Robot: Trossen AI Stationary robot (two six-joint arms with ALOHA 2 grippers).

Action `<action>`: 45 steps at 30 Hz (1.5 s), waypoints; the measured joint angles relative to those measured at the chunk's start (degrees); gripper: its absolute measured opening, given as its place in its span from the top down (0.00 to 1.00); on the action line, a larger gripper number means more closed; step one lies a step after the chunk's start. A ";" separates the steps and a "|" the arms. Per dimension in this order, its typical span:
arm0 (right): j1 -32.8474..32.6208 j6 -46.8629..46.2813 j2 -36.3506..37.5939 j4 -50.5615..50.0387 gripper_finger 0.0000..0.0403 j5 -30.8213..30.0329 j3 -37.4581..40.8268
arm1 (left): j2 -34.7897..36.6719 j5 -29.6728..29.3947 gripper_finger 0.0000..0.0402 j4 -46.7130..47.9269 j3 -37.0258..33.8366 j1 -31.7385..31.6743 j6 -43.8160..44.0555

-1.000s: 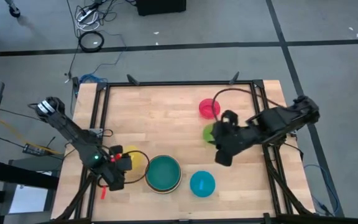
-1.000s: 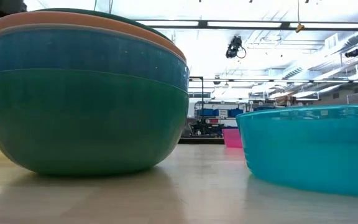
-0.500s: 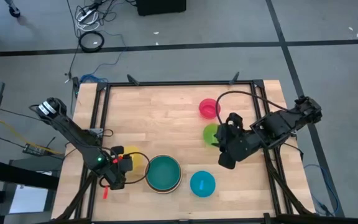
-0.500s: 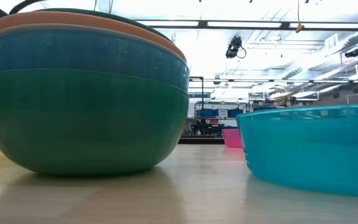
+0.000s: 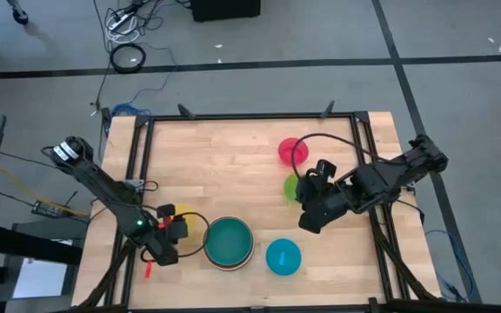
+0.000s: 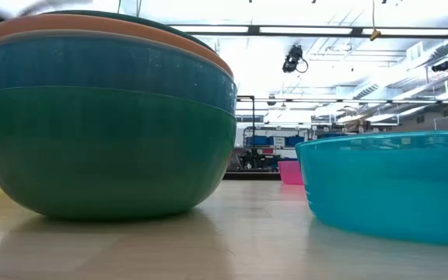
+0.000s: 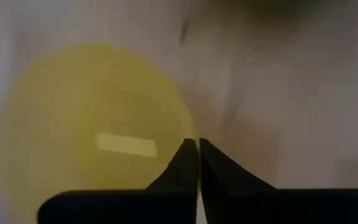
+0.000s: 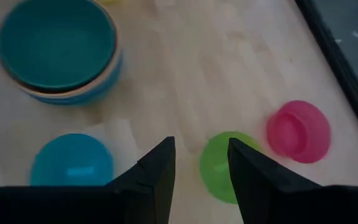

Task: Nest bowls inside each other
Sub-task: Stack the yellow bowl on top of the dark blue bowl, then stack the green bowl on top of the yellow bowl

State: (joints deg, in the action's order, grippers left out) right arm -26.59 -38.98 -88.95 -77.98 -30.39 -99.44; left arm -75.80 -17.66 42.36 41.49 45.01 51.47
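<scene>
A yellow bowl point(image 5: 192, 219) point(image 7: 92, 124) stands on the table at the near left, and my left gripper point(image 5: 177, 228) point(image 7: 196, 146) is shut on its rim. To its right stands a nested stack point(image 5: 229, 242) point(image 6: 107, 117) with a teal bowl innermost, blue and orange rims showing. A cyan bowl point(image 5: 283, 256) point(image 6: 387, 183) stands right of the stack. My right gripper point(image 5: 308, 217) point(image 8: 201, 155) hangs open above the table beside a lime green bowl point(image 8: 224, 165). A pink bowl point(image 5: 290, 150) point(image 8: 298, 130) stands beyond the lime one. My left gripper pinches the yellow bowl's rim point(image 7: 190, 132) between its two fingers, one finger on the inner side and one on the outer side. The fingers slant steeply down from the table's near left. The bowl rests upright on the table.
A dark metal frame point(image 5: 137, 174) borders the wooden table on all sides. Bare wood lies across the table's far left and middle. A cable loops from my right arm over the pink bowl.
My left gripper has sunk a little onto the yellow bowl's rim. My right gripper has come down some way over the lime green bowl and stays open. The bowls have not moved.
</scene>
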 joint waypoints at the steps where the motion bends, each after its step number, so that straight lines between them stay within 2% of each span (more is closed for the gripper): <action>1: 0.42 -0.41 0.00 -0.67 0.67 -0.86 0.52 | 0.19 -2.16 0.99 1.13 2.55 0.00 -0.75; 4: 2.71 -2.80 0.00 -4.26 0.68 -3.24 2.15 | 0.51 -8.66 0.99 8.68 12.27 -0.36 -4.56; 6: 4.67 -3.88 0.00 -5.67 0.69 -3.51 3.38 | 0.47 -10.78 0.99 10.20 19.66 -0.78 -8.23; 9: 6.96 -3.67 0.15 -5.83 0.71 -3.61 5.60 | -0.02 -12.34 0.99 6.86 29.08 -1.51 -17.30; 12: 8.46 -2.97 0.15 -5.60 0.73 -3.42 7.28 | -2.01 -11.88 0.99 2.31 33.33 -2.95 -26.74; 14: 8.98 -3.12 0.20 -5.19 0.74 -3.42 8.50 | -3.38 -9.72 0.99 0.26 33.55 -4.25 -30.25; 17: 9.18 -4.21 0.20 -5.12 0.75 -3.60 9.80 | -5.67 -5.85 0.99 -0.58 32.28 -6.34 -30.31; 22: 9.38 -4.90 0.22 -5.25 0.75 -3.97 10.76 | -9.56 1.65 0.99 -8.85 29.23 -9.02 -32.00; 25: 9.84 -4.94 0.22 -5.45 0.75 -3.93 10.86 | -11.12 6.01 0.99 -10.11 28.33 -10.78 -32.82; 30: 10.20 -4.91 0.22 -5.46 0.75 -2.75 10.86 | -11.62 10.20 0.99 -12.87 25.95 -13.14 -31.17; 35: 11.38 -4.45 0.24 -5.37 0.73 3.46 10.85 | -11.58 11.43 0.86 -13.39 25.63 -14.45 -28.60; 40: 12.38 -2.92 0.17 -5.20 0.69 5.63 10.86 | -11.53 18.97 0.71 -14.44 25.63 -16.62 -24.30; 45: 13.94 -1.73 0.15 -0.71 0.64 11.60 14.02 | -10.39 21.15 0.62 -15.60 25.63 -17.05 -24.38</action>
State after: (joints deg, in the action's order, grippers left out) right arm -12.65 -40.72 -88.80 -78.69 -18.79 -85.41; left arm -86.18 3.49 26.75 67.11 27.97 27.09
